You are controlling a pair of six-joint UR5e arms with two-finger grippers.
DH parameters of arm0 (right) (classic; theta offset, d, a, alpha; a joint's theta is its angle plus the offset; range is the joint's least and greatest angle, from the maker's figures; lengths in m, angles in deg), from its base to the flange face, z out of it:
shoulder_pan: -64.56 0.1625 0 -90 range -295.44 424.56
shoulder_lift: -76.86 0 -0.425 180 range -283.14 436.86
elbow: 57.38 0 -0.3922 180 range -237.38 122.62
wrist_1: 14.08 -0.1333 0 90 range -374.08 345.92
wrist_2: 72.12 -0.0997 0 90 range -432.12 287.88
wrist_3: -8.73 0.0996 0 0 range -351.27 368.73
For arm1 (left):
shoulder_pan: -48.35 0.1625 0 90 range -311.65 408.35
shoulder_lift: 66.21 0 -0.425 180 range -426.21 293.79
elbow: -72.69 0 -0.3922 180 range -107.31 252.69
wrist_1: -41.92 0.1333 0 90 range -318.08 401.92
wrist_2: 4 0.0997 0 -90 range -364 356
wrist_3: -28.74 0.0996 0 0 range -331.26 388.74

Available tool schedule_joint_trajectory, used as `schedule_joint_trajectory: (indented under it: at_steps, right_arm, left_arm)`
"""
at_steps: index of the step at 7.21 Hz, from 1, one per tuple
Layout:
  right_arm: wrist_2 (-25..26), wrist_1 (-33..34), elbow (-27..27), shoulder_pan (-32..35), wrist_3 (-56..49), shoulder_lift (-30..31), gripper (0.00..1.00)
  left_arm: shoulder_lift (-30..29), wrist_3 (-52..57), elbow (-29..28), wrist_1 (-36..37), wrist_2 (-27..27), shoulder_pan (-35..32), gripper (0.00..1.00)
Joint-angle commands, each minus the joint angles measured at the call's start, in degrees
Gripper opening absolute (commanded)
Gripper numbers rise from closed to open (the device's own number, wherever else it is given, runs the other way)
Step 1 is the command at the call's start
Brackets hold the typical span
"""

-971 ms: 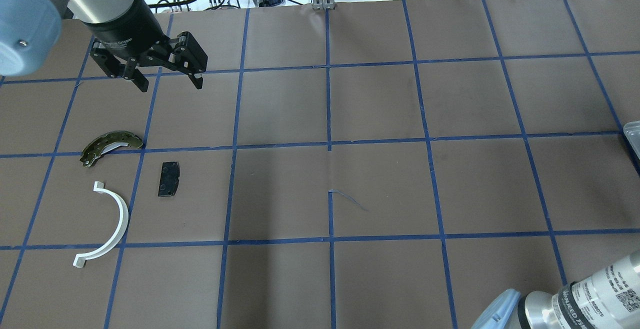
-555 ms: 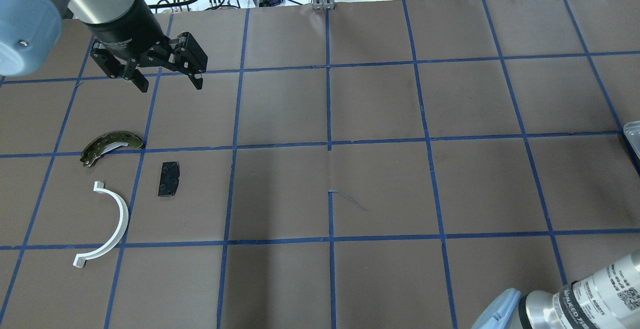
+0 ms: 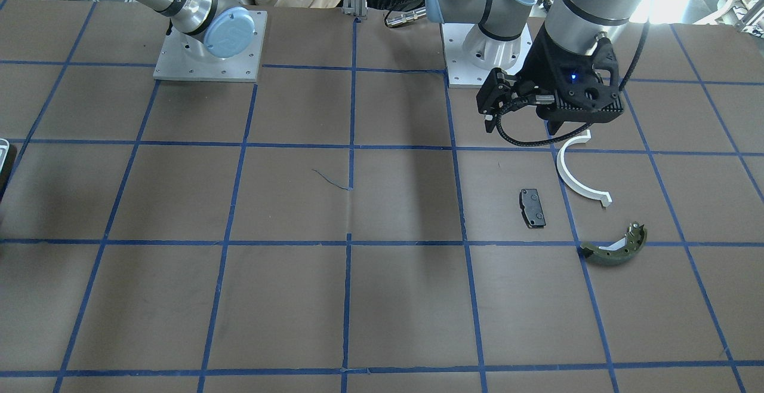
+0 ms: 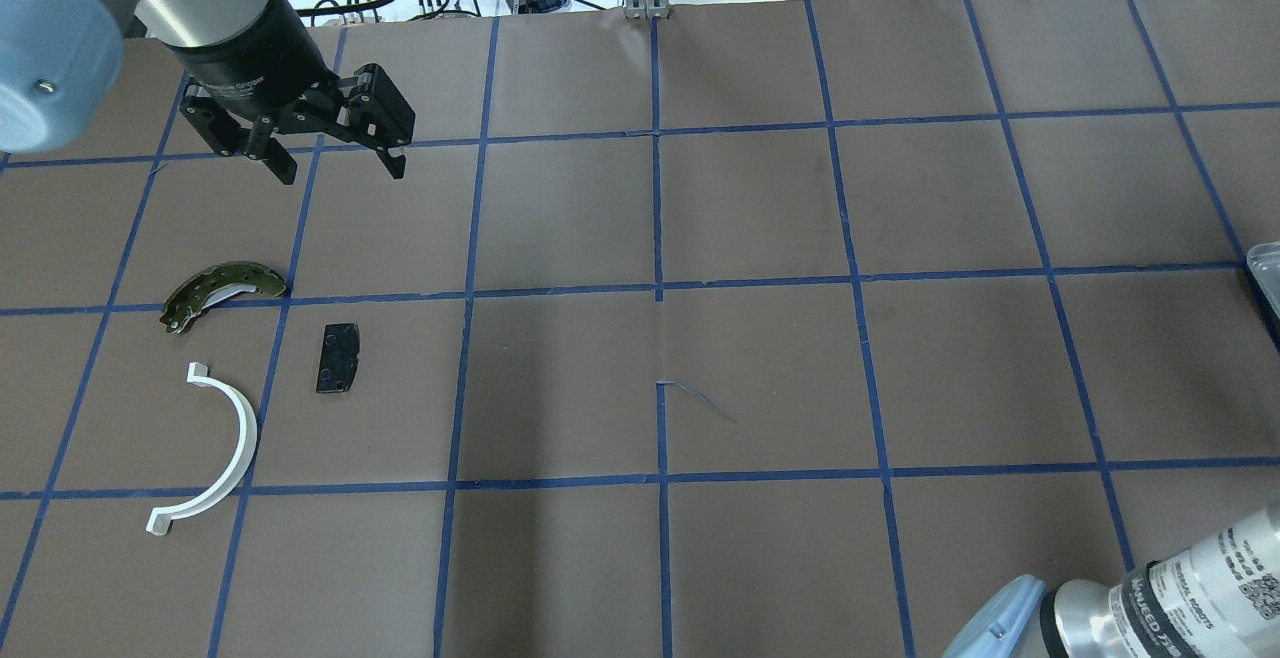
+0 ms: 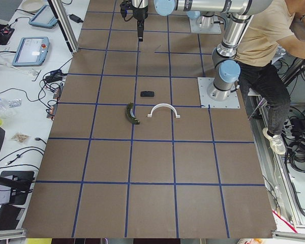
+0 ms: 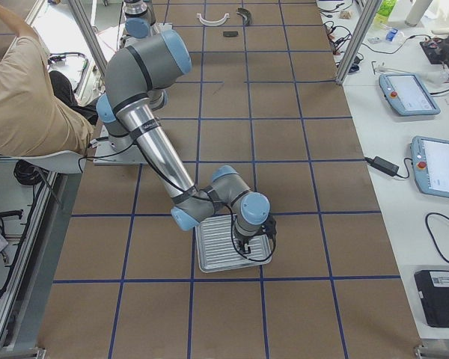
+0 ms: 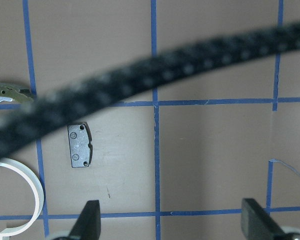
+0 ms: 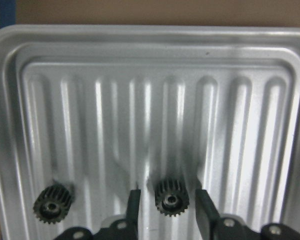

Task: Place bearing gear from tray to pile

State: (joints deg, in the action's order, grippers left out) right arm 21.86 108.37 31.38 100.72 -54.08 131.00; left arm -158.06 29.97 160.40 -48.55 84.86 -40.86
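Two small dark bearing gears lie in the ribbed metal tray [image 8: 155, 65]. One gear [image 8: 170, 198] sits between the fingers of my right gripper [image 8: 167, 207], which is open with narrow gaps on both sides. The other gear [image 8: 52, 204] lies to its left. The pile is on the left side of the table: a white half-ring [image 4: 215, 448], a black pad [image 4: 338, 358] and an olive brake shoe [image 4: 220, 290]. My left gripper [image 4: 335, 163] hangs open and empty above the table beyond the pile. The left wrist view shows the pad [image 7: 80, 145] below it.
The tray [image 6: 232, 247] sits at the table's right end; only its edge [image 4: 1265, 268] shows overhead. A black cable [image 7: 155, 85] crosses the left wrist view. A person [image 6: 22, 90] sits behind the robot bases. Cables and pendants lie off the table's far edge.
The right arm's forearm has shifted very slightly at the overhead view's lower right. The left arm and the pile have not moved.
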Motion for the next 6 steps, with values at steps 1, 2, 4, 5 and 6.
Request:
schedule_joint_trajectory:
  at_steps: [1,2,4,5,6]
  right_arm:
    - [-0.12,-0.11,0.01,-0.13,-1.34,-0.01,0.22]
    - [-0.03,-0.28,0.09,-0.21,-1.44,0.08,0.22]
    - [-0.03,-0.81,0.09,-0.21,-1.79,1.39,0.14]
    - [-0.03,-2.55,-0.17,-0.13,-1.79,2.53,0.08]
    - [-0.12,-3.96,0.09,0.74,-1.53,4.89,0.00]
  left_arm:
    - [0.10,0.00,0.09,-0.05,0.00,0.00,1.00]
    - [0.10,0.00,0.00,0.04,0.00,0.09,1.00]
    - [0.27,0.44,0.00,-0.05,0.00,0.09,1.00]
    - [0.27,0.35,0.09,-0.05,0.00,0.09,1.00]
    - [0.36,0.44,0.09,-0.05,0.00,0.17,1.00]
